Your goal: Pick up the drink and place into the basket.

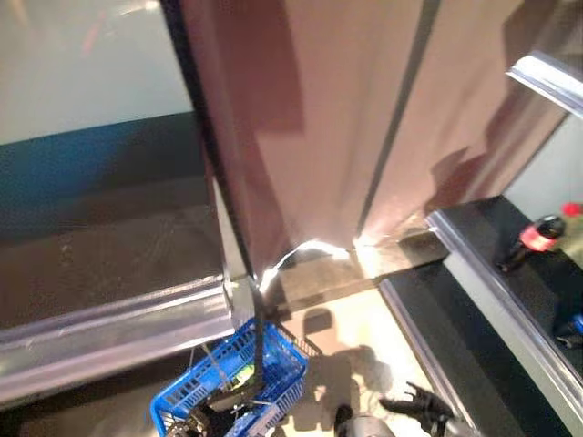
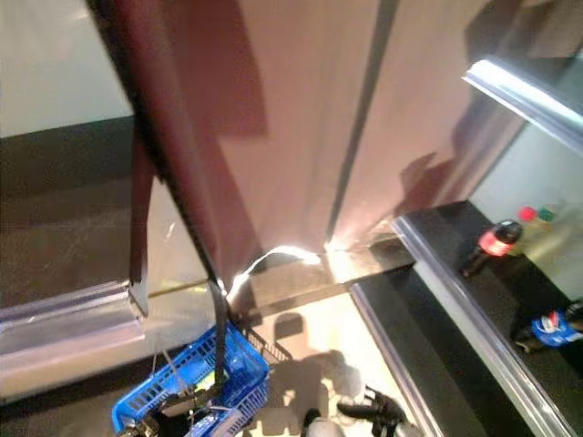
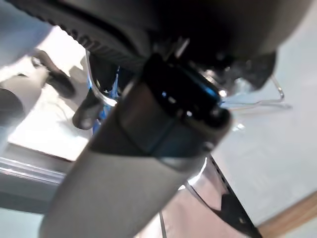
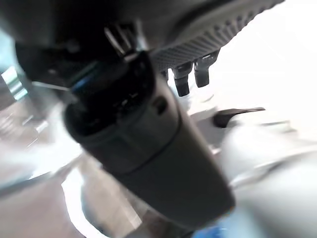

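Observation:
The drink, a dark cola bottle (image 1: 533, 238) with a red label, stands on a black shelf (image 1: 510, 291) at the far right. Low in the left eye view hangs the blue wire basket (image 1: 239, 382), with a few items inside. My left hand (image 1: 214, 417) is at the basket's top, with its fingers (image 3: 86, 111) curled round the metal wire handle (image 3: 101, 96). My right hand (image 1: 421, 405) hangs near the shelf's front edge, well below and left of the bottle, with its fingers spread and holding nothing.
A second bottle with a green cap (image 1: 571, 209) stands behind the cola. A blue-labelled item (image 2: 551, 328) lies nearer on the same shelf. A metal rail (image 1: 496, 282) edges the shelf. A brown wall panel (image 1: 319, 118) rises ahead, and another shelf (image 1: 109, 264) is on the left.

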Motion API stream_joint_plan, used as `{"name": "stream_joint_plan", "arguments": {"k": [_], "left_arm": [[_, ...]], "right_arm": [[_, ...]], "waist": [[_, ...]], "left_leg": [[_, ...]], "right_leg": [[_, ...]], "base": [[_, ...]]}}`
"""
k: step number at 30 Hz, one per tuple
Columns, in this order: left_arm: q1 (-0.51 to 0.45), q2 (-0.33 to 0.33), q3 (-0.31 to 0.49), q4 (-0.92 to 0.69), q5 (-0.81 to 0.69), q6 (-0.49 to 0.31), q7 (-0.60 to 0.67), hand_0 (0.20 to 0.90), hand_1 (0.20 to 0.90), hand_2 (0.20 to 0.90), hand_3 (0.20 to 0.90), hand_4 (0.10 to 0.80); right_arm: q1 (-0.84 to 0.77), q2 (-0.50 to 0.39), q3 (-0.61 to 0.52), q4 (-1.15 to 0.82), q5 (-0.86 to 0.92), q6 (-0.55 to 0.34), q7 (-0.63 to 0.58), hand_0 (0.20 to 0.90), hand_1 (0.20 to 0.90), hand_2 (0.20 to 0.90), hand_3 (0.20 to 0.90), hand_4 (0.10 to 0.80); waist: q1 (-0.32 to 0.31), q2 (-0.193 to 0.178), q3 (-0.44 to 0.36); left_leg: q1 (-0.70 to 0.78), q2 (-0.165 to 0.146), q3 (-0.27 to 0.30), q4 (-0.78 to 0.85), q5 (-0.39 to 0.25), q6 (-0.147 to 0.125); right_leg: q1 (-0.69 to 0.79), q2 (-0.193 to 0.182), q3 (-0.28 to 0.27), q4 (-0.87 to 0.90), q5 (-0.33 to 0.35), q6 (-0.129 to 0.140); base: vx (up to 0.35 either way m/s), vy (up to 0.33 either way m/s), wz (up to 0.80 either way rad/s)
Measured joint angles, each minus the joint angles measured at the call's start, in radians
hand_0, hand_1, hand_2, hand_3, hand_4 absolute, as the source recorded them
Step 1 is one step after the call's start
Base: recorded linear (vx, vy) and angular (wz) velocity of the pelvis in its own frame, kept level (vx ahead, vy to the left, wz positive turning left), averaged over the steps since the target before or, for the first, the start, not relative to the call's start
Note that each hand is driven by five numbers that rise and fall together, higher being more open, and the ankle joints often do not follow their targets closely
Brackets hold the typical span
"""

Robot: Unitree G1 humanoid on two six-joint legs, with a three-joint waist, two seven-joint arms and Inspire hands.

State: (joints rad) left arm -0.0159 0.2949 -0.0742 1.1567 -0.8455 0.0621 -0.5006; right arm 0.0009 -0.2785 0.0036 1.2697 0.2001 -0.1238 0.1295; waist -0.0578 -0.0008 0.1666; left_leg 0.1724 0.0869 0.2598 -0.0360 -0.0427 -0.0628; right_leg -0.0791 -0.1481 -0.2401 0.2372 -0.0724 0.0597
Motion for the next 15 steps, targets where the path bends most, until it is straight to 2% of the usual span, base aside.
{"name": "stream_joint_plan", "arguments": {"k": [2, 4, 9, 15], "left_arm": [[-0.026, -0.016, 0.009, 0.029, -0.003, 0.003, 0.008, 0.3, 0.3, 0.3, 0.2, 0.1], [-0.04, -0.024, 0.009, 0.045, -0.001, 0.003, 0.009, 0.3, 0.3, 0.3, 0.2, 0.1], [-0.021, -0.063, 0.007, 0.046, 0.002, 0.001, -0.002, 0.3, 0.3, 0.3, 0.2, 0.1], [-0.007, -0.067, 0.008, 0.055, 0.001, 0.001, -0.01, 0.3, 0.3, 0.3, 0.2, 0.1]], "right_arm": [[-0.007, -0.009, 0.0, -0.005, -0.002, -0.007, -0.001, 0.9, 0.9, 0.9, 0.9, 0.8], [-0.01, -0.016, 0.007, -0.005, -0.004, -0.006, -0.001, 0.9, 0.9, 0.9, 0.9, 0.8], [-0.02, -0.04, 0.023, -0.004, -0.01, 0.0, -0.001, 0.9, 0.9, 0.9, 0.9, 0.8], [-0.014, -0.044, 0.023, -0.002, -0.015, 0.001, -0.001, 0.9, 0.9, 0.9, 0.9, 0.8]], "waist": [[-0.026, 0.025, 0.009], [-0.029, 0.033, 0.006], [-0.011, 0.047, 0.0], [0.002, 0.05, -0.002]], "left_leg": [[0.02, 0.005, -0.038, 0.0, -0.001, 0.002], [0.033, 0.009, -0.059, 0.002, -0.006, 0.009], [0.035, 0.014, -0.077, 0.006, -0.012, 0.004], [0.031, 0.016, -0.08, 0.022, -0.019, 0.01]], "right_leg": [[0.036, 0.012, 0.003, -0.041, 0.021, 0.001], [0.058, 0.018, 0.003, -0.057, 0.022, 0.001], [0.063, 0.025, 0.004, -0.064, 0.021, -0.003], [0.059, 0.021, 0.003, -0.042, 0.012, -0.012]], "base": [[0.046, -0.026, -0.2], [0.029, -0.017, 0.03], [0.005, -0.002, 0.01], [-0.012, -0.041, 0.0]]}}
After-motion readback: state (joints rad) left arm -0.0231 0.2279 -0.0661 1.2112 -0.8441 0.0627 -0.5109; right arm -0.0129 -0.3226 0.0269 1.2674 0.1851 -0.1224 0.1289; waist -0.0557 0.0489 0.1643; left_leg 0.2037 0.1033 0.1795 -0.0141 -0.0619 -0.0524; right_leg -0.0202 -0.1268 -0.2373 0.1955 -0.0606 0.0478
